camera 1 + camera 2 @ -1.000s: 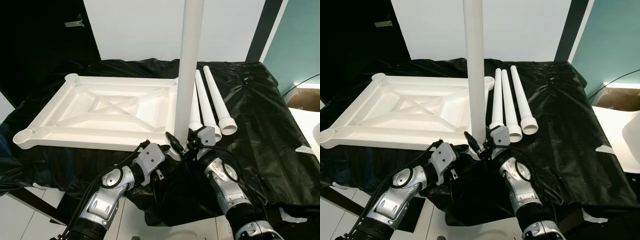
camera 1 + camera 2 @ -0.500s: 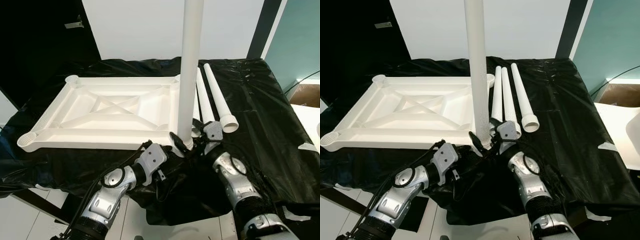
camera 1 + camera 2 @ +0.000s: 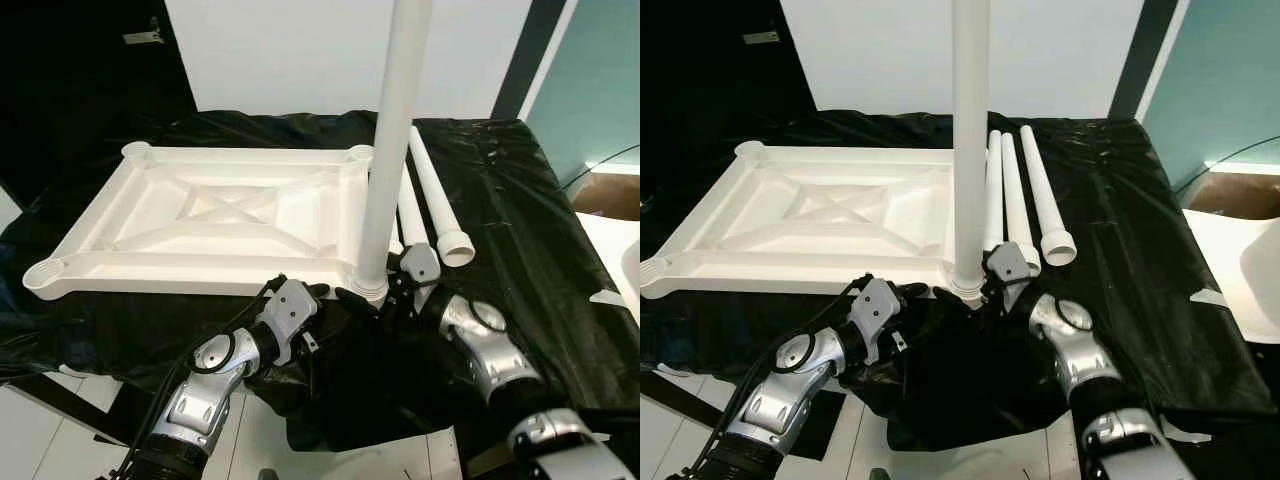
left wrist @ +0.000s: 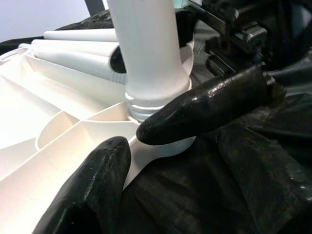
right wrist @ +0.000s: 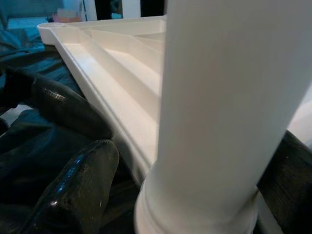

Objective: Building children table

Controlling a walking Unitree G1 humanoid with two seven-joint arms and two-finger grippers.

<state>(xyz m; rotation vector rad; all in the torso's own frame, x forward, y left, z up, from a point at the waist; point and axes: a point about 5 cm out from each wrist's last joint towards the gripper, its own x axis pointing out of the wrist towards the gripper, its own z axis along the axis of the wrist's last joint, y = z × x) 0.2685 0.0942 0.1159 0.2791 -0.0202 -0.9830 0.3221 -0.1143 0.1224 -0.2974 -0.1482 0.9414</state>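
While upside down, white tabletop (image 3: 200, 215) bears upright leg (image 3: 390, 160).

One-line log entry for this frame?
table leg upright in tabletop corner socket | right gripper open around leg | left gripper open beside

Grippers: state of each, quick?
Left gripper: open, fingers short of the tabletop corner socket.
Right gripper: open around the upright table leg.

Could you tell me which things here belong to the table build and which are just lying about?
Part of the job:
- upturned white tabletop
- upright leg at its near corner socket, with right gripper and left gripper beside its base
- three spare legs

Just lying about:
- black sheet
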